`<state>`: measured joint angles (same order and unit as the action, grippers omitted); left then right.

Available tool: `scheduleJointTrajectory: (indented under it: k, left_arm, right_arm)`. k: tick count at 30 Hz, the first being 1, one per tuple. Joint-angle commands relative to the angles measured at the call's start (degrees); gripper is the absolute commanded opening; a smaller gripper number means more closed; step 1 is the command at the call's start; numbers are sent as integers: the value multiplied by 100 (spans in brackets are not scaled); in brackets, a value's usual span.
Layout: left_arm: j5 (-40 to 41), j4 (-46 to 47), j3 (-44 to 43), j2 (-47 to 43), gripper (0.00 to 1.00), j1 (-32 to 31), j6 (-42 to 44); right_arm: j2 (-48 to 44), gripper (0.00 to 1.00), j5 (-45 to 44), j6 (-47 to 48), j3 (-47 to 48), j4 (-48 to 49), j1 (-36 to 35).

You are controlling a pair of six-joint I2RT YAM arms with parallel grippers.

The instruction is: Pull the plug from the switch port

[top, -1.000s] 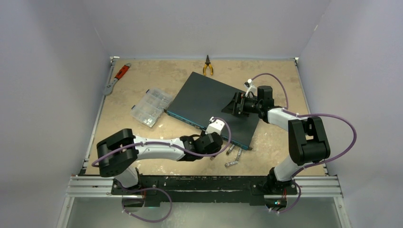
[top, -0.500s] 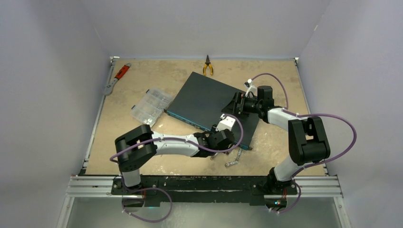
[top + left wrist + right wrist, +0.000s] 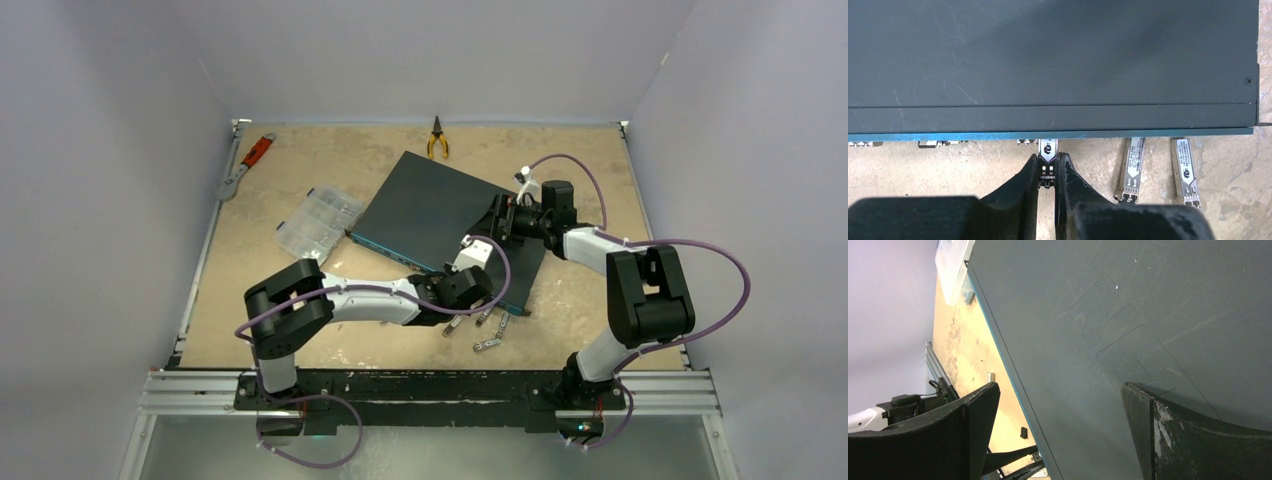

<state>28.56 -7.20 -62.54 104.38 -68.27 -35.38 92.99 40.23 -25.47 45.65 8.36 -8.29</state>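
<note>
Switch point(image 3: 435, 210) first: a large, flat, dark-teal metal box lying at an angle in the middle of the sandy table point(image 3: 300, 310) in the top view, its lid scuffed with fine scratches. Its long thin front face has a blue edge and runs from left of centre toward the lower right. In the left wrist view that blue edge crosses the whole frame just below the middle, with small ports and tabs showing along it. One plug point(image 3: 1048, 149), a slim silver module with a printed label and a dark outer end, juts out from that face near the centre of the frame. Its inner end meets the blue edge; how deep it sits cannot be told. The left gripper point(image 3: 1048, 165) has its two black fingers nearly together, one pressed on each side of the plug's dark end, pinching it. Two loose modules point(image 3: 1129, 170) lie on the table just to the right, close to the face. The right gripper point(image 3: 1058, 387) is spread wide over the lid near the switch's right side; whether the fingers touch the metal cannot be told. A clear compartment box point(image 3: 320, 225) sits just left of the switch.
</note>
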Motion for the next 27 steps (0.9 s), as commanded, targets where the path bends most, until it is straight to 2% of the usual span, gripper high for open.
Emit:
scheduleJointTrajectory:
  k: [1,27]
  left_arm:
    - [93,-52,-168,-40,0,15,-18]
    - [28,-159,855,-1115,0,-28,-361]
  right_arm:
    - [509,98,-1468,491,-337,-889,169]
    - [525,99,-1465,508,-293,-898,170]
